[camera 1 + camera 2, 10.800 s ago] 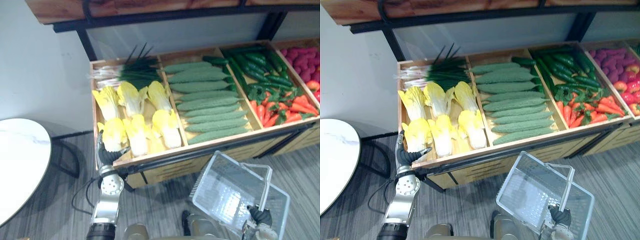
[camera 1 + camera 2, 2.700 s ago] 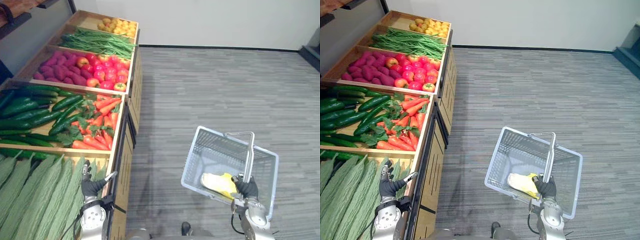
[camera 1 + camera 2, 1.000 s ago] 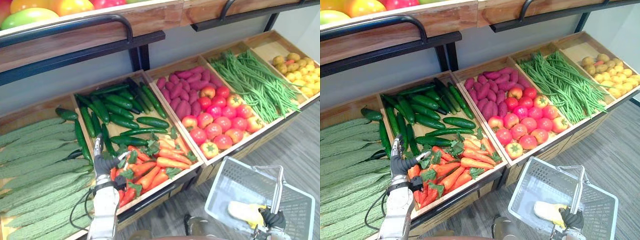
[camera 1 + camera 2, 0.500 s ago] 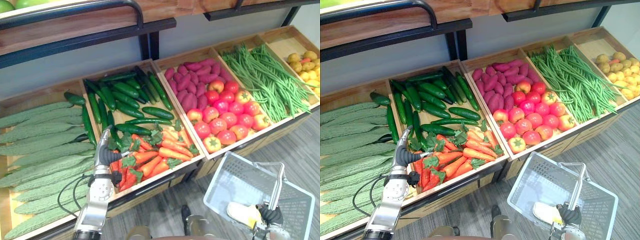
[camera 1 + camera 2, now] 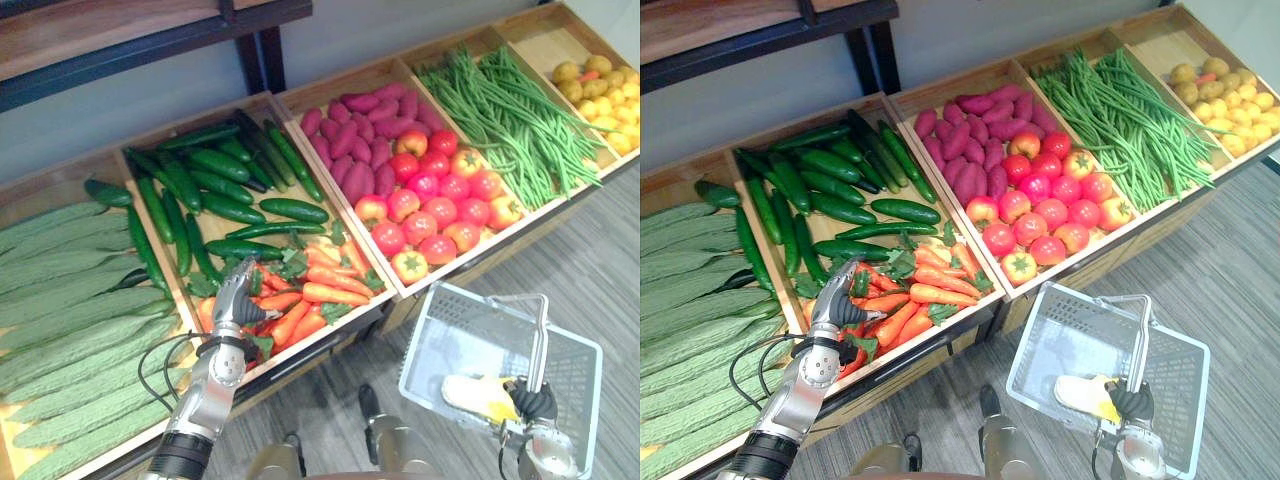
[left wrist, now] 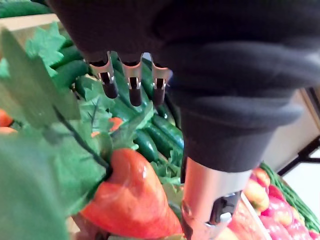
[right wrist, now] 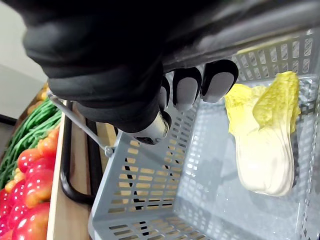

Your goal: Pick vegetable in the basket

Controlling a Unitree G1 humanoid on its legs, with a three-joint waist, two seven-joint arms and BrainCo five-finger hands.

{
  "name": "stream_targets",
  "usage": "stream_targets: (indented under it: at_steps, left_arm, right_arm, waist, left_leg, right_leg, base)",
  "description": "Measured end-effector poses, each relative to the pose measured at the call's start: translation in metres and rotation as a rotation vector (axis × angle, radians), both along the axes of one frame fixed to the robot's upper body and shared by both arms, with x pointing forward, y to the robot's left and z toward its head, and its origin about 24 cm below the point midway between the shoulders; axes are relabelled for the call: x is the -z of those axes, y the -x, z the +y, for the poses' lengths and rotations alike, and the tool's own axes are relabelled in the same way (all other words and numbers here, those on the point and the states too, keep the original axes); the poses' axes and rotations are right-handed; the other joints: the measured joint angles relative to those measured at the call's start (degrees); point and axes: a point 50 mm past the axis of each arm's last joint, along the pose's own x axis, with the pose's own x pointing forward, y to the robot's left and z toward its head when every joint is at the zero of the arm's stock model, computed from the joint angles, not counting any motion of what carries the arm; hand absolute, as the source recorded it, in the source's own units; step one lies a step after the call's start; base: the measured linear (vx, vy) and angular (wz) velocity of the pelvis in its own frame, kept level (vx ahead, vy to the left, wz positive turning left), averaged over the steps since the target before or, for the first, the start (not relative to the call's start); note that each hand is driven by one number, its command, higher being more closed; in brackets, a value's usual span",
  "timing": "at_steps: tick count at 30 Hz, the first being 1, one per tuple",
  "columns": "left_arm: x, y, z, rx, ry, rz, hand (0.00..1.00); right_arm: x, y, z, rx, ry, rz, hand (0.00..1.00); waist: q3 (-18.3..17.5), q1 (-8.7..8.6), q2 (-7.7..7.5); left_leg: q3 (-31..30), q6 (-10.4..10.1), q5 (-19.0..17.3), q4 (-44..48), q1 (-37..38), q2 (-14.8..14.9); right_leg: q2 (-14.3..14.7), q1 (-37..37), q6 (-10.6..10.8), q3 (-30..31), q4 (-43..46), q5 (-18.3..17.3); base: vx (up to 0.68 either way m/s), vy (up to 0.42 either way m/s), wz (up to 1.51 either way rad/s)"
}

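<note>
Two hands, two jobs. My left hand (image 5: 238,300) is hovering over the carrots (image 5: 325,293), which are lying just in front of the cucumbers (image 5: 215,190). Its fingers (image 6: 134,90) are reaching out straight, side by side, gripping nothing. One fat carrot (image 6: 132,200) is sitting just below them, half buried in leaves (image 6: 45,115).

I judge that I am going for a carrot now. I should be lowering onto the orange body rather than the leafy top. Then I should be closing thumb against fingers across a single root, so its neighbours are not dragging along.

Further right, the basket (image 5: 440,310) is hanging from my right hand (image 5: 533,400), whose fingers are curling tight round the handle (image 5: 541,345). A cabbage (image 5: 480,397) is lying inside.

Whether my left fingertips are touching the leaves I cannot tell. In the wrist view the greenery is hiding most of the pile.
</note>
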Motion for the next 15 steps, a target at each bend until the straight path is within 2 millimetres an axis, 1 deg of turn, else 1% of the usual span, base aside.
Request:
stream_targets:
  at_steps: [2,8,9,12,15]
  left_arm:
    - [-0.002,-0.005,0.000,-0.006,-0.034,-0.010,0.00]
    - [-0.008,-0.018,-0.004,0.003,-0.109,-0.046,0.00]
    - [-0.009,-0.020,-0.005,0.010,-0.130,-0.052,1.00]
    - [-0.014,-0.026,-0.007,0.039,-0.222,-0.079,1.00]
    - [-0.021,-0.034,-0.008,0.051,-0.266,-0.103,1.00]
  right_arm:
    - [-0.001,-0.002,0.000,-0.005,0.005,-0.007,1.00]
    - [-0.005,-0.008,-0.002,-0.015,0.016,-0.023,1.00]
    - [-0.006,-0.010,-0.001,-0.018,0.016,-0.030,1.00]
    - [-0.008,-0.014,-0.001,-0.020,0.012,-0.046,1.00]
    - [-0.010,-0.015,-0.002,-0.024,0.015,-0.054,1.00]
  waist:
    - [1.03,-0.05,-0.20]
    - [1.62,-0.04,-0.12]
    - [2.00,-0.11,-0.13]
    - [2.81,-0.31,-0.15]
    - [2.88,-0.30,-0.09]
  left_leg:
    - [0.55,0.01,-0.01,0.00,-0.05,0.02]
    - [1.36,0.01,-0.01,0.11,-1.07,0.19]
    - [1.43,0.01,-0.01,0.20,-1.06,0.19]
    - [1.74,0.02,-0.02,0.30,-1.19,0.21]
    - [1.96,0.02,-0.02,0.37,-1.62,0.28]
  right_leg:
    - [0.13,-0.24,0.05,0.70,-0.05,0.14]
    - [0.31,-1.15,0.00,1.14,-1.10,1.12]
    - [0.31,-1.14,0.02,1.18,-1.10,1.15]
    - [0.31,-1.14,0.12,1.43,-1.51,1.44]
    - [0.29,-1.11,0.15,1.66,-2.65,2.26]
  base:
    - [-0.01,0.018,-0.09]
    - [-0.02,0.002,-0.08]
    - [0.00,0.000,0.00]
    - [-0.03,0.000,-0.04]
    - [-0.02,0.002,-0.04]
